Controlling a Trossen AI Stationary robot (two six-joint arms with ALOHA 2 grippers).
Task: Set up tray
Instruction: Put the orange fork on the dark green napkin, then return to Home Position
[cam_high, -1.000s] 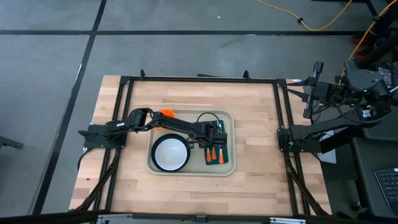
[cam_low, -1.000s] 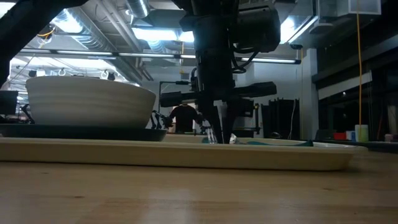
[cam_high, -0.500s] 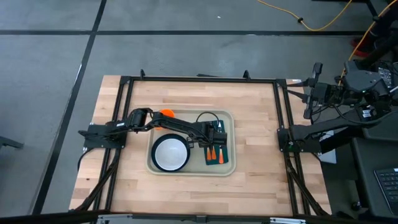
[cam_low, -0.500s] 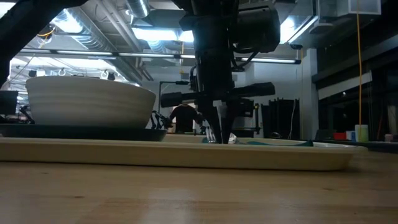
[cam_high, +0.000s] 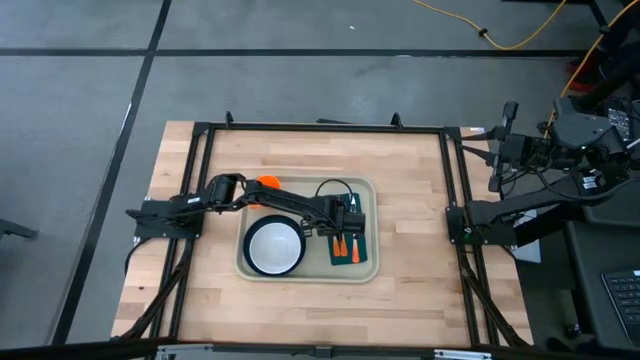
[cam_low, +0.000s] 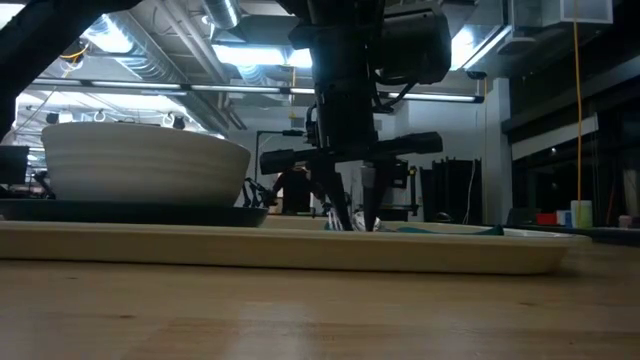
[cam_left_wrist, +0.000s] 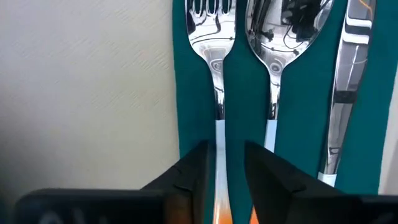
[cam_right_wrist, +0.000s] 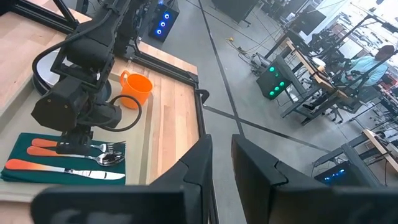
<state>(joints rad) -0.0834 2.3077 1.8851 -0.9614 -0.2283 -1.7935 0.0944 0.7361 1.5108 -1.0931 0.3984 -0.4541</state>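
White bowl (cam_high: 274, 246) on dark plate toward worktop's left. Teal napkin (cam_high: 349, 246) right of it carries fork (cam_left_wrist: 213, 56), spoon (cam_left_wrist: 283, 43), knife (cam_left_wrist: 345, 81). Orange cup (cam_high: 267, 183) behind bowl.

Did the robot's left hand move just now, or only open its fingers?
No. In the low view the left hand stands at the same spot on the large pale beige plastic tray; only its fingers have spread apart.

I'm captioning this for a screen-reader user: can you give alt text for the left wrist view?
The left gripper, fingers slightly apart, hovers over a fork lying on a dark teal napkin. A spoon and a knife lie parallel beside the fork, and the pale tray shows alongside the napkin.
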